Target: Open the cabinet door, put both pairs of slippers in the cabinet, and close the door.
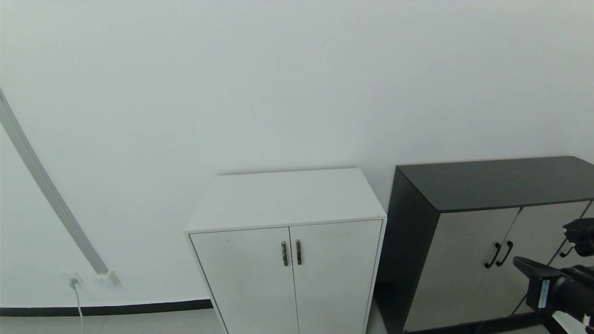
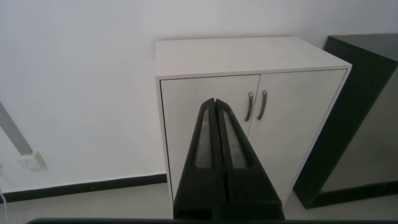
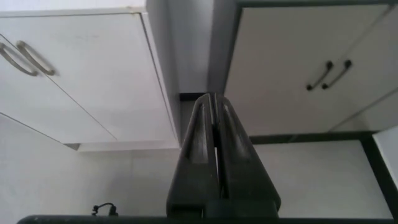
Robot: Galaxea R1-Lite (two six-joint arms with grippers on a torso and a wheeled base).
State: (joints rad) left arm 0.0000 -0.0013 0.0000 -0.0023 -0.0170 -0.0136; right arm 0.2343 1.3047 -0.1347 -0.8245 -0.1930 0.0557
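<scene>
Against the white wall: we see the white cabinet point(image 1: 287, 199), a plain box with a flat matte top, standing on the floor just beside a black cabinet point(image 1: 487, 181).
Cabinet front: its two doors point(image 1: 334, 269) are shut and flush. They are smooth pale panels meeting at a thin centre seam.
Pulls: two slim bow-shaped handles point(image 1: 284, 253) of dull metal stand upright on either side of that seam.
Left arm: the left gripper point(image 2: 215, 102) hangs in front of the white cabinet, apart from it. We find its fingers point(image 2: 204, 143) pressed together with no gap, holding and touching nothing.
Finger build: they are long black wedges tapering to a narrow tip, each with a greyish, rough-looking inset pad.
Right arm: the right gripper point(image 3: 216, 98) sits low over the pale floor, facing the narrow gap between the two cabinets. Its fingers point(image 3: 231, 140) are likewise closed on each other and empty.
Neighbouring unit: we note a dark matte top and side, pale grey fronts and black curved pulls point(image 1: 499, 254).
Wall fittings: a grey conduit point(image 1: 46, 185) slants down to a socket point(image 1: 73, 279) with a plug and a pale cable.
</scene>
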